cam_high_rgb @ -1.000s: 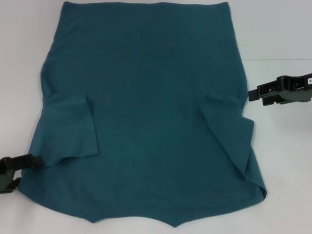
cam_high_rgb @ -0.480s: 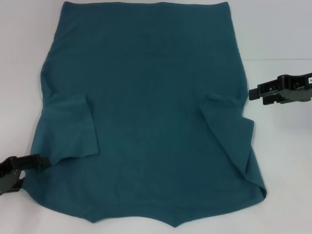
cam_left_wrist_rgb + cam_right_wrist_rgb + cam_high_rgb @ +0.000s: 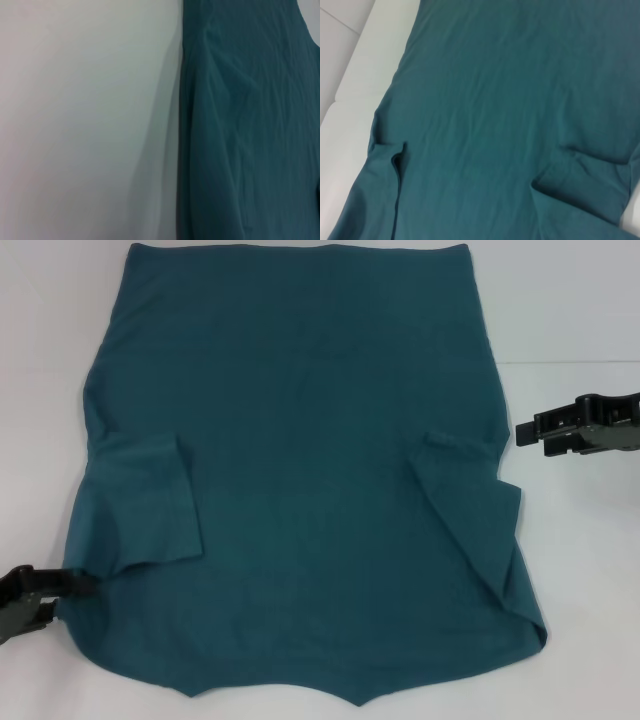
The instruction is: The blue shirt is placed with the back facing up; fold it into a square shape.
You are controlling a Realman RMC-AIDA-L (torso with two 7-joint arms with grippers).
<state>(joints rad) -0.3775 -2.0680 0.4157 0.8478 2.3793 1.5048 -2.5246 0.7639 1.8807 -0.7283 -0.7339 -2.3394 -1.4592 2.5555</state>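
Note:
The blue shirt (image 3: 300,440) lies flat on the white table, plain back up, with both sleeves folded inward over the body. It also fills the right wrist view and the right half of the left wrist view. My left gripper (image 3: 70,598) is open at the shirt's near left edge, its upper finger touching the cloth below the folded left sleeve (image 3: 140,505). My right gripper (image 3: 530,438) is open and empty, hovering just off the shirt's right edge, above the folded right sleeve (image 3: 470,510).
The white table (image 3: 580,620) shows bare to the right and left of the shirt. The shirt's neckline nearly reaches the head view's lower border. A seam in the table runs at the far right (image 3: 570,362).
My left gripper has slid slightly nearer to me along the shirt's left edge. My right gripper has drifted a little to the right, away from the shirt. The shirt's near left edge has moved a little inward.

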